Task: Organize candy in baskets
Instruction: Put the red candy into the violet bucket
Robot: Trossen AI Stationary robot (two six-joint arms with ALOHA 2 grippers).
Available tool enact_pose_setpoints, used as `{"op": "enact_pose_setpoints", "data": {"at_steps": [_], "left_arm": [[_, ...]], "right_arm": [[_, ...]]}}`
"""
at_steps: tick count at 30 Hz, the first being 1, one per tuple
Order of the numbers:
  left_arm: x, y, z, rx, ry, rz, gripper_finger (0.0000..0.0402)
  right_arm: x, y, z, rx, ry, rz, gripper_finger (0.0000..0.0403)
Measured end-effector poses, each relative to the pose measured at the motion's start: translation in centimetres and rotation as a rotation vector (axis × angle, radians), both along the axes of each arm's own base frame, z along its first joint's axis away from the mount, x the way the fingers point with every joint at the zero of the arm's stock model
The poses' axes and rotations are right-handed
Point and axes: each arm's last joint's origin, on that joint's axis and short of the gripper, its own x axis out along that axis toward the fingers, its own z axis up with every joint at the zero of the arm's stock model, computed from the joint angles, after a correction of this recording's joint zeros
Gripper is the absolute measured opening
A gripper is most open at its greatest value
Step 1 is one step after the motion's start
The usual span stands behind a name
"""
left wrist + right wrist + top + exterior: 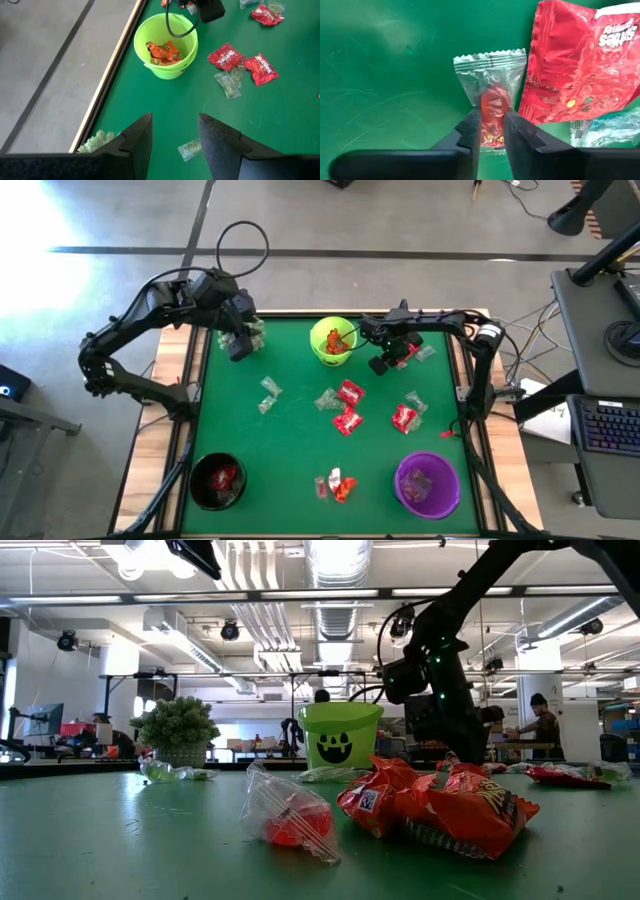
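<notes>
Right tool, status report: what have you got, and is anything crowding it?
Right tool closing on a clear-wrapped red candy. Red Skittles pack lies right beside it. Left tool open, waiting near the plant.

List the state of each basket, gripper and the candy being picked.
Lime green basket: upright, orange candy inside.
Black basket: upright, red candy inside.
Purple basket: upright, candy inside.
Right gripper: fingers closing on a clear-wrapped red candy lying on the table.
Left gripper: open, empty, hovering.
</notes>
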Motion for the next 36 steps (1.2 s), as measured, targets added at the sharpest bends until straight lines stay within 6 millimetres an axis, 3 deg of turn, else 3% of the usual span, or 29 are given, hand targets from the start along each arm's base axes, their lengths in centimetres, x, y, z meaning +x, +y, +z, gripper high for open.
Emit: {"op": "enact_pose_setpoints", "data": {"at_steps": [5, 17, 27, 36], "left_arm": [[-0.1, -0.1, -0.1, -0.006, 0.02, -0.002, 0.0141], [-0.2, -0.1, -0.2, -0.008, 0.026, -0.003, 0.0141], [-0.2, -0.1, -0.2, -0.008, 0.024, -0.003, 0.0141], [-0.2, -0.1, -0.2, -0.008, 0.024, -0.003, 0.0141]], "right_arm": [[-0.2, 0.2, 1.1, -0.019, -0.033, -0.01, 0.0015], [-2.6, 2.0, 8.2, -0.091, -0.141, -0.034, 0.0009], [-6.0, 6.6, 14.9, -0.183, -0.308, -0.116, 0.0009], [-8.0, 11.6, 18.2, -0.157, -0.475, -0.166, 0.0009]]}}
